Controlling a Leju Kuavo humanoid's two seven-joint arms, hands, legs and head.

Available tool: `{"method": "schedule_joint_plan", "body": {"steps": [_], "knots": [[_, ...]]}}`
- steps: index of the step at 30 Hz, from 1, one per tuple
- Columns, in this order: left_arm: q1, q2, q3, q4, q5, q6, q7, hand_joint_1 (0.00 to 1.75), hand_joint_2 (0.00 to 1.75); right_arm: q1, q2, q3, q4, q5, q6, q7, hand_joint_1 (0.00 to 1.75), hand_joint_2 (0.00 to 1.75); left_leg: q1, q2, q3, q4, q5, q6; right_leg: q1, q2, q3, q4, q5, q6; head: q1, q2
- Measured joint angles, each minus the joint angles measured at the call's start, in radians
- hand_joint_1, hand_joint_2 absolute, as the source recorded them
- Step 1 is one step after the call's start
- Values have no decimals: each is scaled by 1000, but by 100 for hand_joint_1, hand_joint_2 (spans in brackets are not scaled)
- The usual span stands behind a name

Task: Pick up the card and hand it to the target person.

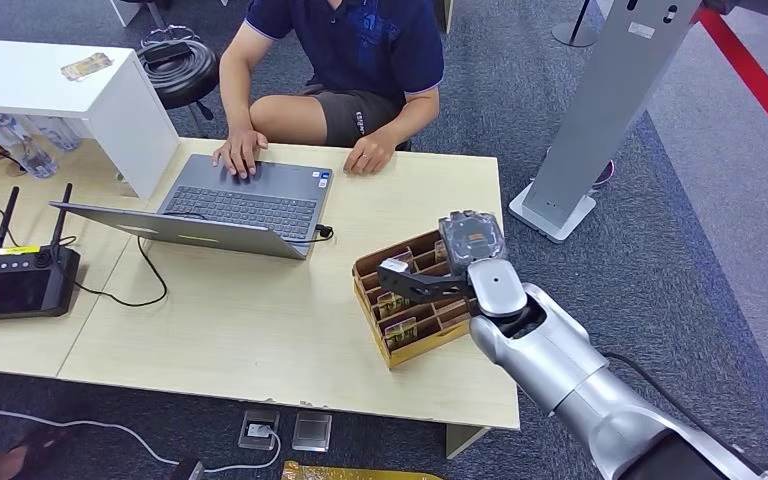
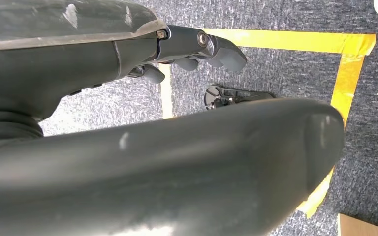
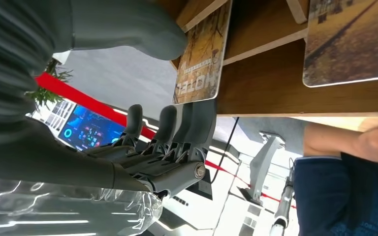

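card [image 3: 200, 59]: brownish hotel key card, "HOTEL" printed | pose: upright on edge in a slot of the wooden card box [image 1: 370, 275] | location: bench, right side, opposite the seated person [image 1: 345, 60]

Brown divided box [image 1: 412, 340] sits on the pale wood table [image 1: 260, 330], beside the grey laptop [image 1: 230, 205]. Card [image 3: 201, 59] in it looks ochre with pale lettering, possibly a street scene. Person [image 1: 345, 50] behind the laptop wears navy.
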Motion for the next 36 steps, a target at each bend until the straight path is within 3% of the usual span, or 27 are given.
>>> {"method": "schedule_joint_plan", "body": {"steps": [5,14,20,36], "knots": [[0,0,0,0,-1,0,1,0,0,2,-3,0,0,-1,0,0,101,175,0,0,0,0,0,0,0,0,0,0,0,0,1,0],[-2,0,0,0,-1,0,1,0,0,4,-6,0,0,-2,0,0,134,175,0,0,0,0,0,0,0,0,0,0,0,0,0,0],[-3,0,0,0,-1,-1,1,0,0,4,-7,-1,0,-2,0,0,174,175,0,1,1,0,0,0,0,0,0,0,0,0,0,0],[-2,0,0,0,6,-2,-6,0,0,17,-25,-8,-56,-3,-16,25,175,175,0,1,1,0,0,0,0,0,0,0,0,0,0,0]]}}
